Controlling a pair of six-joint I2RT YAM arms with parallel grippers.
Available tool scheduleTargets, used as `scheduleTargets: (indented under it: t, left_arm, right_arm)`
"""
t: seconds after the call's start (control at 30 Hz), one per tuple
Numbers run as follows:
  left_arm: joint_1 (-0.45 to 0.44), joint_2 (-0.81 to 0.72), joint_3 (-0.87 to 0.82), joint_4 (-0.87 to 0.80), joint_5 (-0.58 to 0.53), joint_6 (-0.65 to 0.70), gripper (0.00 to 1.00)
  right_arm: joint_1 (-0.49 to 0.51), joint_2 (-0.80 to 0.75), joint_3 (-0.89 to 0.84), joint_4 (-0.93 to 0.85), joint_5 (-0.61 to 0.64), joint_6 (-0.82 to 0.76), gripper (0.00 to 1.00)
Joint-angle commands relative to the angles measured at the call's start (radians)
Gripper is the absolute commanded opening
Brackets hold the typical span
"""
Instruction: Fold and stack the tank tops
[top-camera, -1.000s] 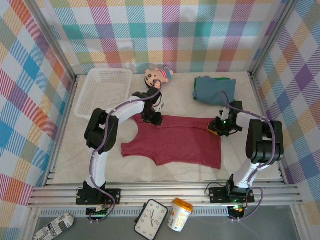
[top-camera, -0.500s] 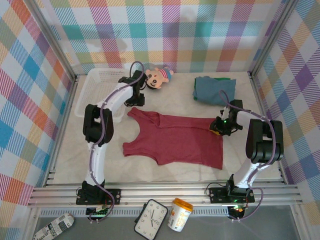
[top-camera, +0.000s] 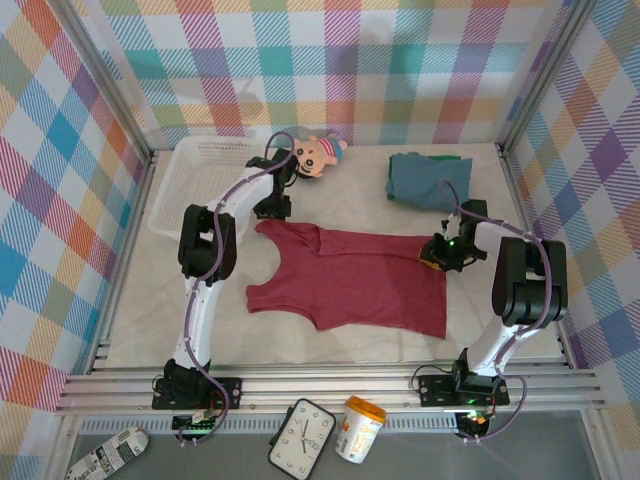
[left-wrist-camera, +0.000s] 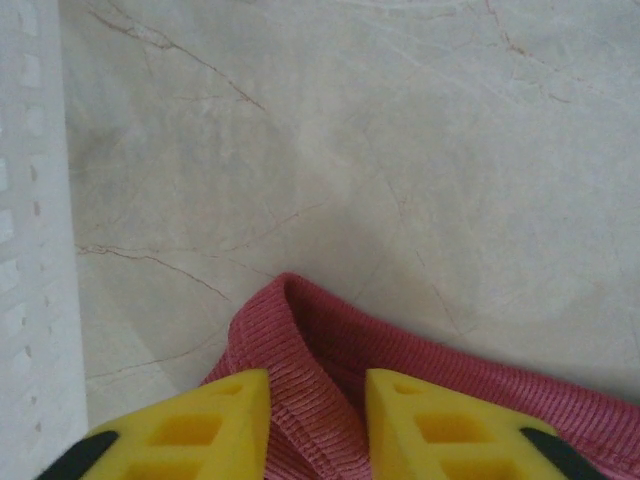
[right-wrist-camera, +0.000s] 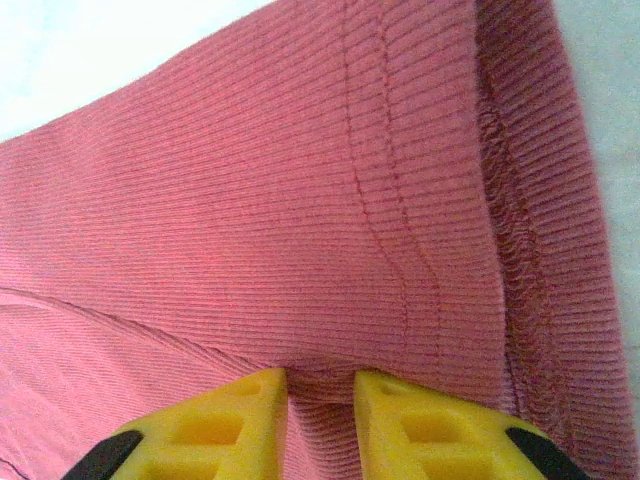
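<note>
The dark red tank top (top-camera: 350, 280) lies spread flat in the middle of the table. My left gripper (top-camera: 272, 208) is at its far left shoulder strap. In the left wrist view the yellow fingers (left-wrist-camera: 190, 430) stand either side of the strap's ribbed fold (left-wrist-camera: 300, 330), which fills the gap at my left gripper (left-wrist-camera: 318, 400). My right gripper (top-camera: 435, 255) is at the top's far right corner, part open around a pinch of red ribbed cloth (right-wrist-camera: 300, 200) at its tips (right-wrist-camera: 320, 400). The blue-grey tank top (top-camera: 425, 180) lies bunched at the far right, with green cloth (top-camera: 440, 158) peeking from behind it.
A white mesh basket (top-camera: 165, 215) stands at the far left, its wall (left-wrist-camera: 30, 250) close beside my left gripper. A doll (top-camera: 315, 153) lies against the back wall. A clock (top-camera: 302, 438) and a cup (top-camera: 360, 428) sit below the table's front rail.
My left gripper left the red top's neckline, swung back toward the basket, then came down on the far left strap and narrowed. The right gripper has kept still.
</note>
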Motion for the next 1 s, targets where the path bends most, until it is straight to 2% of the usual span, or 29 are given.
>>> scheduleTargets:
  t: [0.0,0.3,0.63,0.97]
  left_arm:
    - [-0.001,-0.005,-0.004,-0.043,-0.01,0.002,0.25]
    - [-0.007,-0.042,-0.01,-0.052,0.023,0.014,0.0]
    - [-0.038,-0.184,-0.127,0.02,0.056,0.001,0.0]
    - [-0.047,-0.301,-0.383,0.121,0.074,-0.006,0.0]
  right_arm:
    - [-0.015,0.038,0.008,-0.028,0.033,-0.019,0.27]
    - [-0.03,0.042,0.008,-0.02,0.019,-0.015,0.26]
    - [-0.041,0.05,0.011,-0.017,0.001,-0.015,0.24]
    - [-0.054,0.048,0.004,-0.014,0.009,0.0,0.24]
